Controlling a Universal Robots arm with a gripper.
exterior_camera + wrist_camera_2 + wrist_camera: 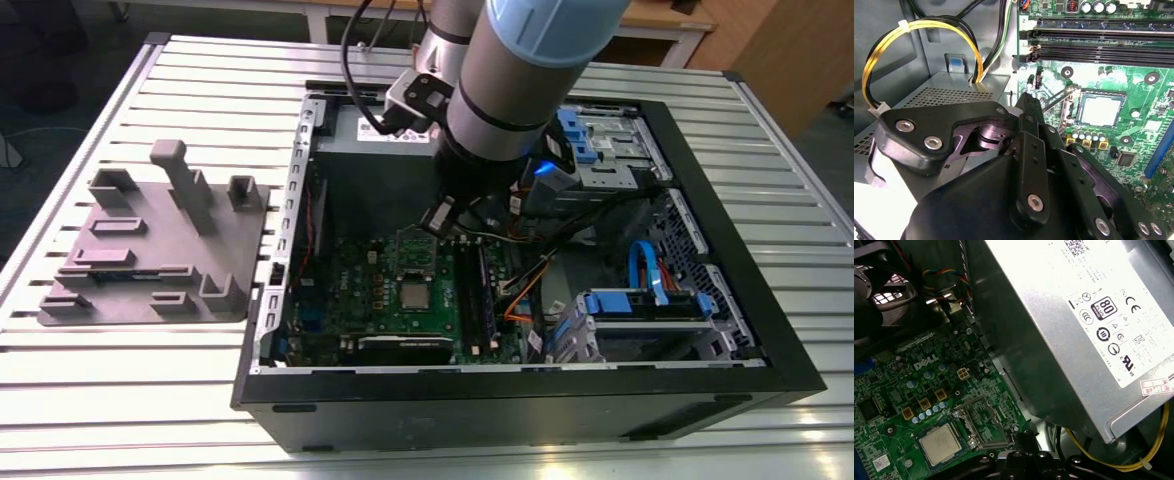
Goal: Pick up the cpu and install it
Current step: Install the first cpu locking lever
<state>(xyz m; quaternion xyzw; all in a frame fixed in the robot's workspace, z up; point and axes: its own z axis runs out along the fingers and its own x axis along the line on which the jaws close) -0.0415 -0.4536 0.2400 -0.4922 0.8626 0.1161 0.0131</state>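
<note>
the cpu [418, 294] sits flat in its socket at the centre of the green motherboard [354, 300], lower middle of the exterior view; in the first wrist view it lies lower left [940, 442], with the raised socket frame [985, 420] just beside it, and in the second wrist view it shows right of centre [1101, 109]. the gripper [445, 222] hangs above the board, near the socket but apart from the chip; its fingers are shut, and nothing shows in its grasp.

room around the socket is tight: the silver power supply [1069, 325] fills the upper right of the first wrist view, a yellow cable loop [909, 40] curves in the upper left of the second wrist view, and black memory slots [1099, 42] run along that view's top.

the open computer case [534, 395] rests on a slatted metal table [120, 400]. a grey fixture block [154, 250] stands at the exterior view's left, close beside the case.
</note>
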